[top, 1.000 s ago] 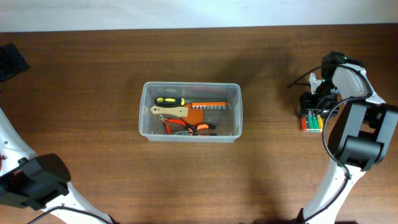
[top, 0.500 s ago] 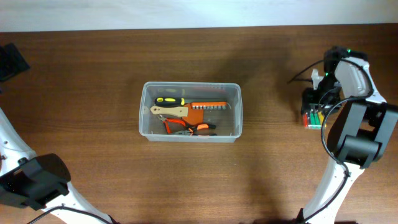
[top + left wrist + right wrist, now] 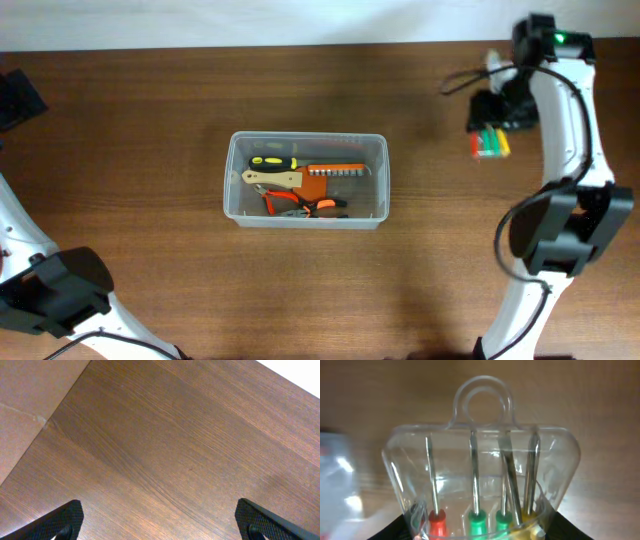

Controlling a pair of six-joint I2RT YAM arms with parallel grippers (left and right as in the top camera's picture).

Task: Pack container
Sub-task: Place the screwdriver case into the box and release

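Observation:
The container (image 3: 232,196) is a large clear tub in the middle of the table, holding a yellow-and-black screwdriver (image 3: 272,161), an orange bit holder (image 3: 335,172) and orange pliers (image 3: 300,207). My right gripper (image 3: 497,110) is at the far right, raised above the table and shut on a small clear case of screwdrivers (image 3: 489,143). In the right wrist view the case (image 3: 480,460) fills the frame, with red, green and yellow handles between my gripper (image 3: 480,532) pads. My left gripper (image 3: 160,520) is open and empty over bare wood, at the far left (image 3: 15,100) in the overhead view.
The wooden table (image 3: 150,270) reaches a pale wall strip along the far edge. In the left wrist view a lighter brown surface (image 3: 25,410) borders the table at the left. A blurred clear shape (image 3: 335,475) shows at the left of the right wrist view.
My right gripper has lifted the screwdriver case off the table and carried it toward the far edge and slightly left. The left arm and the container have not moved.

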